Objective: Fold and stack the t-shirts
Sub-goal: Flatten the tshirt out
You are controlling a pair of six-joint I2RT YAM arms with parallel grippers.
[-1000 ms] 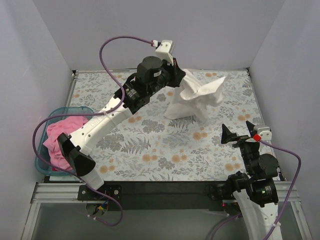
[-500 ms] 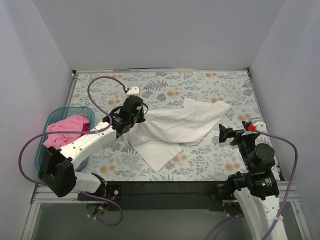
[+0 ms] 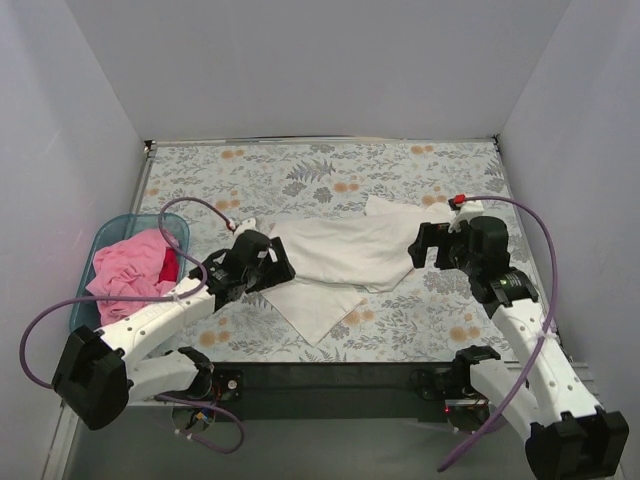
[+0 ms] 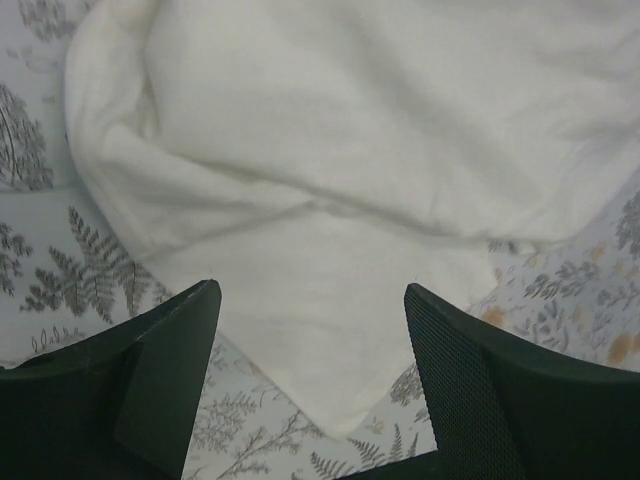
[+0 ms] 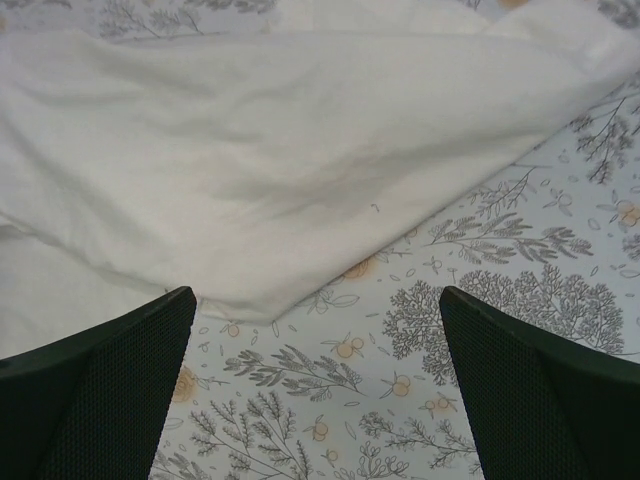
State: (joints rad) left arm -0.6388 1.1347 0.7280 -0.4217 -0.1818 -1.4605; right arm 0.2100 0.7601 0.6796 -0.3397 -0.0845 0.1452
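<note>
The white t-shirt (image 3: 345,252) lies spread flat and rumpled across the middle of the flowered table. My left gripper (image 3: 282,268) sits at its left end. In the left wrist view this gripper (image 4: 310,335) is open, and a corner of the white t-shirt (image 4: 350,150) lies on the table between the fingers, not pinched. My right gripper (image 3: 420,246) is at the shirt's right edge. It stands wide open (image 5: 315,325) over bare table, with the white t-shirt (image 5: 250,150) just ahead of the fingertips. The pink t-shirt (image 3: 128,272) is bunched in the basket.
A teal plastic basket (image 3: 104,234) stands at the table's left edge beside the left arm. Purple cables loop from both arms. Grey walls close the table in at the back and on both sides.
The left arm swung down from the back, pulled the white t-shirt toward the near left, laid it flat and opened. The right arm reached forward to the shirt's right edge.
</note>
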